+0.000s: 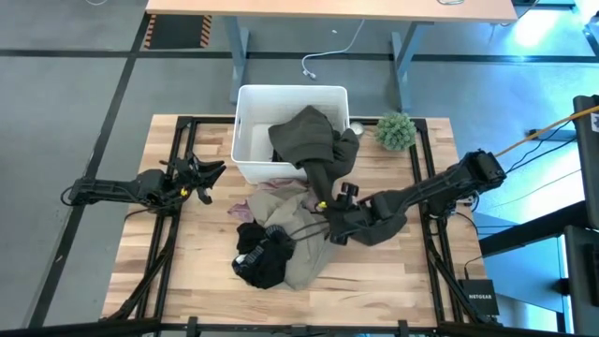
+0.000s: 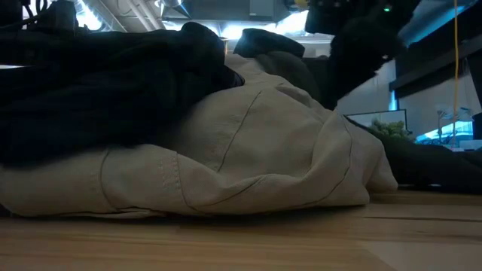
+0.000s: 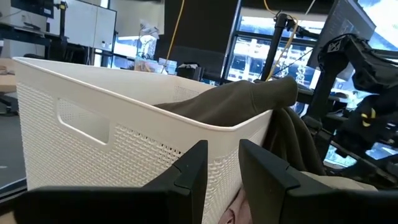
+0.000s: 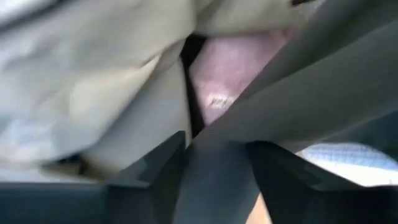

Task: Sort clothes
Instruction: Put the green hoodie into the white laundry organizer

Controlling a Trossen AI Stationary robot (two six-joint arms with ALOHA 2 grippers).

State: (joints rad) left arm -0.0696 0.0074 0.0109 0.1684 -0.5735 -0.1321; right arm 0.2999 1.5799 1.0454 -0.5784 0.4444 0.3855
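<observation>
- Roughly mid-task, by my reading: the dark olive-green garment (image 1: 314, 140) sits at centre frame in the high view, partly inside the white tub (image 1: 251, 131), with a sleeve trailing over the tub's lower right rim toward the pile.
- Below it, the beige garment (image 1: 304, 248) lies spread on the table (image 1: 412, 281); black clothes (image 1: 262, 257) are bunched on its left edge, and a pink piece (image 1: 271, 192) peeks out near the tub's lower wall.
- Right gripper (image 1: 328, 217) is down at the pile's right side; right wrist view shows dark olive fabric running between its fingers (image 4: 155, 171), so it looks closed on the trailing sleeve.
- Left gripper (image 1: 201, 176) hovers at centre left beside the tub, fingers parted, holding nothing.
- Small plant (image 1: 395, 131) stands right of the tub.
- Left to do, as I judge: beige, black and pink pieces.
</observation>
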